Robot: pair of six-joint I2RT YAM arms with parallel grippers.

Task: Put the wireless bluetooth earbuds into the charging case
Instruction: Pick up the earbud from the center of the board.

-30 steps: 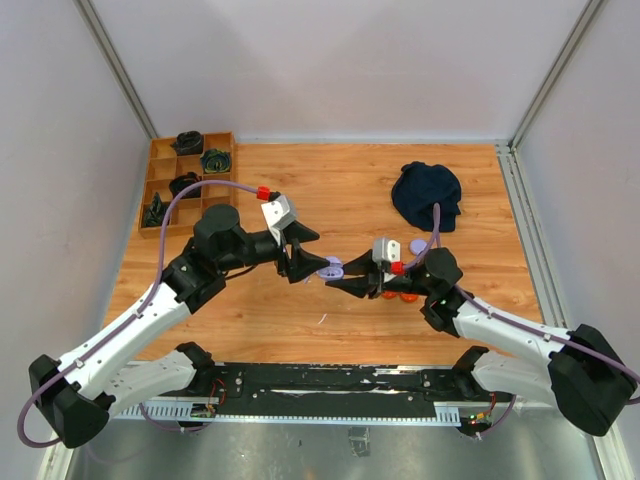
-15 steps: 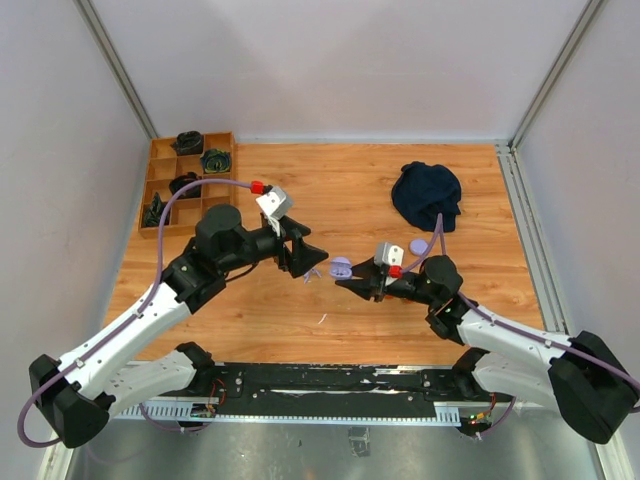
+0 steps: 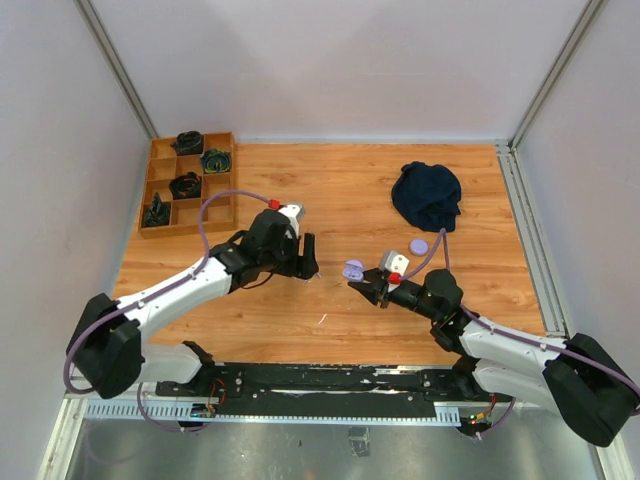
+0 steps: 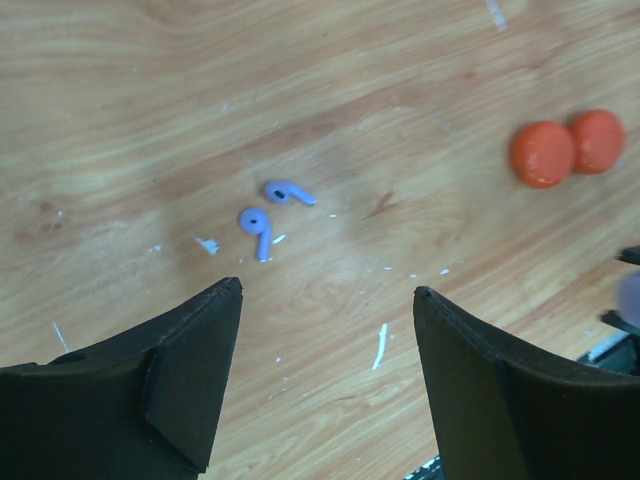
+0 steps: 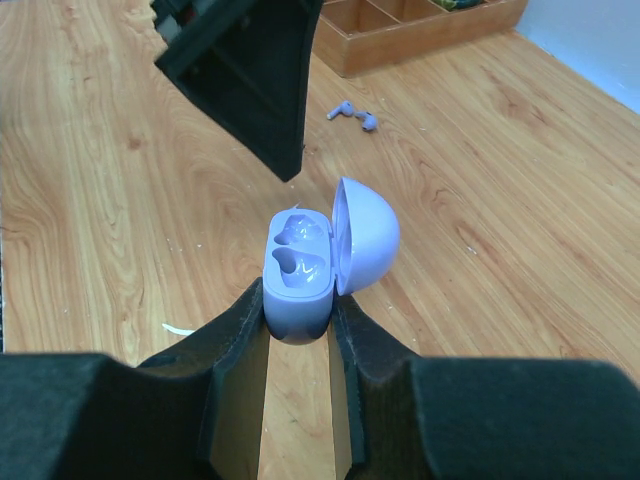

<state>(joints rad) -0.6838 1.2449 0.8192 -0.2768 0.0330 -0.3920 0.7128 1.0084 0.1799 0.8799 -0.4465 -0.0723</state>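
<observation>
The wooden table carries a compartment tray, a dark cloth, two lilac earbuds and two orange-red pucks.

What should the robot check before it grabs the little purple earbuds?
1. Is the left end effector open? Ok, its jaws stand wide apart.
2. Are the two small pale lilac plastic earbuds in sight? Ok, both lie close together on the wooden table, just ahead of the left fingers.
3. Is the pale lilac plastic charging case held? Ok, the right end effector is shut on its base.
4. Is the case lid open? Ok, it is flipped back.
5. Are both wells empty? Ok.
6. Which earbud fits which well? Cannot tell.
</observation>
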